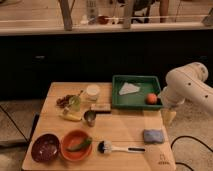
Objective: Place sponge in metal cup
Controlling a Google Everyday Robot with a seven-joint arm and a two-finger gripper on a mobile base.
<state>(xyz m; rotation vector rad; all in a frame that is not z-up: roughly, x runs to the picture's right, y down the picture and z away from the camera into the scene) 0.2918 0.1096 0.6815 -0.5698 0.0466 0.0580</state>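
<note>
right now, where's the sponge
In the camera view the sponge lies on the table near its right-hand edge, just right of the brush; the pincer hangs beside the table just beyond it.
</note>
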